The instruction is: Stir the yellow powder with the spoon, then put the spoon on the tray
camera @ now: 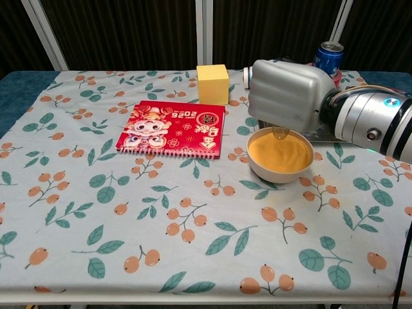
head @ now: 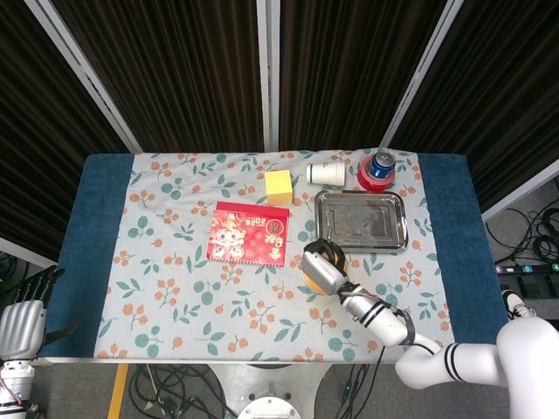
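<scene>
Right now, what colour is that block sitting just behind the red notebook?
The block is plain yellow, clearest in the chest view.

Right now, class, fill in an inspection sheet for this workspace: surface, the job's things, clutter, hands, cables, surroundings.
Surface: table under a leaf-and-berry print cloth, blue at both ends.
Job's things: bowl of yellow powder; spoon tip shows just above the powder, under the right hand; empty metal tray behind the bowl.
Clutter: red notebook, yellow block, paper cup on its side, blue can standing in a red tape roll.
Hands: right hand closed on the spoon over the bowl; left hand off the table's left end, holding nothing.
Cables: tangled on the floor below and right of the table.
Surroundings: dark curtains behind.
</scene>
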You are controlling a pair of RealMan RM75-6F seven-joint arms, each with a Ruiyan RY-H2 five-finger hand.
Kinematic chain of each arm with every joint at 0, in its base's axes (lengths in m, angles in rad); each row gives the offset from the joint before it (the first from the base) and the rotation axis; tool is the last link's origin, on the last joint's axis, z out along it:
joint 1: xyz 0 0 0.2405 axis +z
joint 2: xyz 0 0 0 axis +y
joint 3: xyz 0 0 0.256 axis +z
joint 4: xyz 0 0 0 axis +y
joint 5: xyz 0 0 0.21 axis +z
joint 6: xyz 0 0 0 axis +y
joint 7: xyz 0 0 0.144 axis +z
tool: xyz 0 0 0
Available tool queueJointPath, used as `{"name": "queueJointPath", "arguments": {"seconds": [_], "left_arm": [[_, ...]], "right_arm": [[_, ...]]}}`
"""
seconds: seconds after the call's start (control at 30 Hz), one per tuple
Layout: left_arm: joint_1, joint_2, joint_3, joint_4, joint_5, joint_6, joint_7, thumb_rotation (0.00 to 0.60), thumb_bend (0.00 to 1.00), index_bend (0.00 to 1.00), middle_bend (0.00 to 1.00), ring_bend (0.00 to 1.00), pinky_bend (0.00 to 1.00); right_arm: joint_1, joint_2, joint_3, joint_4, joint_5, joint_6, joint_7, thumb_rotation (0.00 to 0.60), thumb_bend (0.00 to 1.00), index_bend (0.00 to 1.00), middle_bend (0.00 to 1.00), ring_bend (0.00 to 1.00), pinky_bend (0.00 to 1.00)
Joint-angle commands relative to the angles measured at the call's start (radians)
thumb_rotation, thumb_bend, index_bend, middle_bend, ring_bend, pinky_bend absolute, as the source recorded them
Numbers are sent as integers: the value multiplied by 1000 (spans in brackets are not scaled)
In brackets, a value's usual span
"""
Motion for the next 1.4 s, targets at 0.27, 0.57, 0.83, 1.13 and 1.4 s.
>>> {"name": "queueJointPath", "arguments": {"seconds": [0.27, 0.57, 0.83, 1.13, 1.4], "left_arm": [[-2, 11, -1, -25, 2, 1, 24, 600, 220, 185, 179, 119, 125], [-10, 29, -5, -65, 1, -3, 64, 600, 220, 185, 178, 119, 125], [-19, 42, -6, -100, -3, -14, 93, 600, 220, 185, 178, 119, 125], [-24, 51, -6, -124, -16, -26, 115, 600, 220, 185, 178, 119, 125], [-24, 57, -6, -136, -26, -31, 126, 600, 220, 185, 178, 119, 125]], "right_arm": [[-54, 16, 92, -27, 152, -27, 288, 600, 522, 920, 1000, 942, 1000], [-86, 56, 177, -41, 305, -56, 540, 600, 522, 919, 1000, 942, 1000], [-86, 70, 265, 30, 470, -133, 763, 600, 516, 908, 1000, 941, 1000], [-30, -26, 322, 285, 667, -282, 929, 600, 419, 834, 1000, 937, 1000], [20, -154, 308, 506, 755, -354, 969, 600, 281, 694, 1000, 935, 1000]]}}
